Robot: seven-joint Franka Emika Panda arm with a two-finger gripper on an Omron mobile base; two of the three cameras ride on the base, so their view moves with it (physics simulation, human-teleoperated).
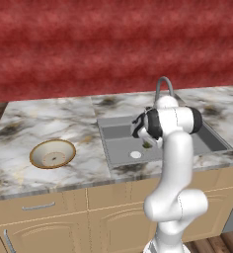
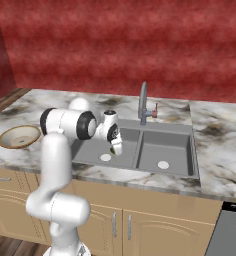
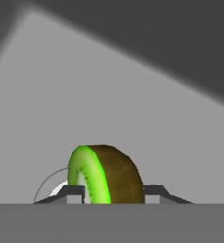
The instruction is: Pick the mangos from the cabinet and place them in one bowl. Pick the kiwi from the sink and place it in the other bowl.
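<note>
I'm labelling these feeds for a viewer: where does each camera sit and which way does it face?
Left base view: behind the arm's left, looking forward and down at the sink and brown-rimmed bowl; the arm rises at lower right.
Right base view: behind its right, same sink; the arm rises at lower left.
Hand view: on the hand, looking along the gripper at the kiwi.
Both base views share sink, bowl and arm.

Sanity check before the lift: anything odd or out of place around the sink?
Nothing stands out. The kiwi sits on edge in the sink's left basin, with the hand shut on it. The brown-rimmed bowl stands upright on the counter. No spills or damage.
</note>
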